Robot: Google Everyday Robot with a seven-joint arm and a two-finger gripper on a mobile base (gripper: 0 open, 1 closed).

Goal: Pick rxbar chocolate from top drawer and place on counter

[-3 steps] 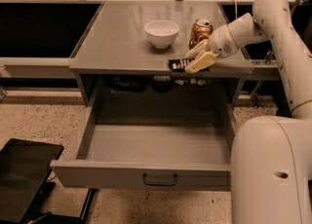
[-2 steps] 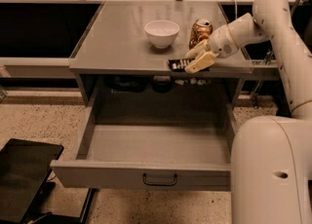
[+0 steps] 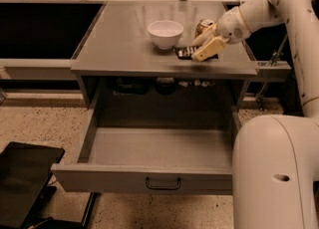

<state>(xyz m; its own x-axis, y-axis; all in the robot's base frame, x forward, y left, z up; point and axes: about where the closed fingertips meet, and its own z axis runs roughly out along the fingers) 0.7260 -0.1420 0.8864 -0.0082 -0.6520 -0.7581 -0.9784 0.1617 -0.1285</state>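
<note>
My gripper (image 3: 198,49) is over the right part of the grey counter (image 3: 124,44), reaching in from the right. It is shut on the rxbar chocolate (image 3: 183,52), a small dark flat bar that sticks out to the left of the fingertips and is held above the counter surface, just right of the white bowl. The top drawer (image 3: 119,177) is pulled fully open below the counter; a few dark and white things show at its shaded back.
A white bowl (image 3: 165,33) stands mid-counter. A copper-coloured can (image 3: 203,26) stands right behind my gripper. Dark side shelves flank the counter (image 3: 40,29). My white base (image 3: 276,173) is at the drawer's right; a black flat object (image 3: 25,183) lies on the floor at left.
My gripper has moved up, lifting the bar higher. The drawer has not moved.
</note>
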